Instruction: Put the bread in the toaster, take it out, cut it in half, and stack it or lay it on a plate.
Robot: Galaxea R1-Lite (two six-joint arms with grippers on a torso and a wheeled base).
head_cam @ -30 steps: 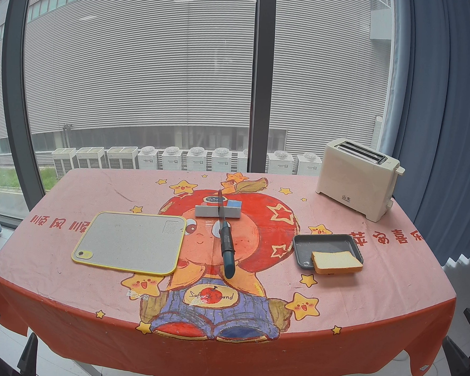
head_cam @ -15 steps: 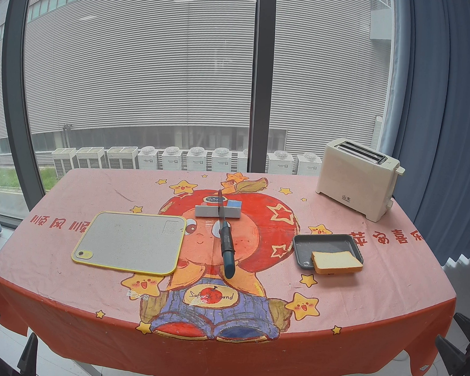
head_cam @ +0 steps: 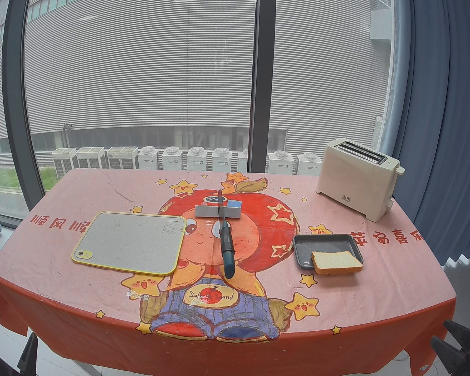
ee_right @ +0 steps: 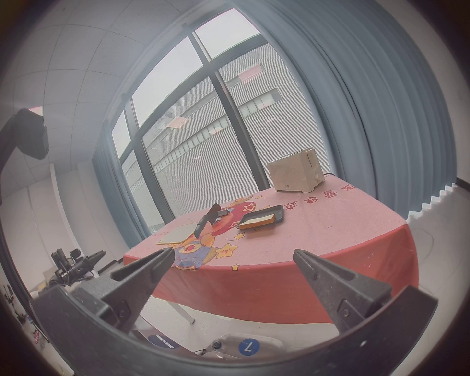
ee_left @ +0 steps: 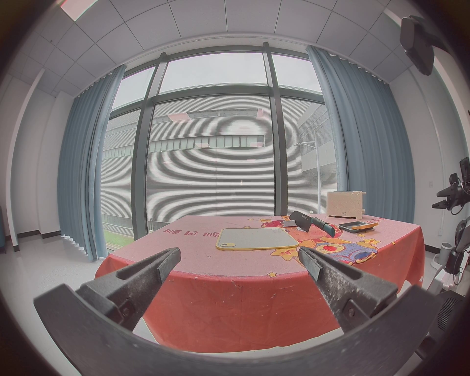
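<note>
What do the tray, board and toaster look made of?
Tray: dark grey, matte, thin raised rim; likely coated metal, possibly plastic.
Board: speckled pale grey face with a yellow-green edge band; probably plastic.
Toaster: cream, smooth, low-sheen shell with rounded corners; plastic or painted metal, can't tell which.

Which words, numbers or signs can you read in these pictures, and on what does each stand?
Red characters along the tablecloth edges: stylised, not readable for certain.
Lettering on the apple badge: blurred, not readable.
Dark mark on the toaster front: too small to read.
White "7" on a round blue label on the robot's base: readable.
</note>
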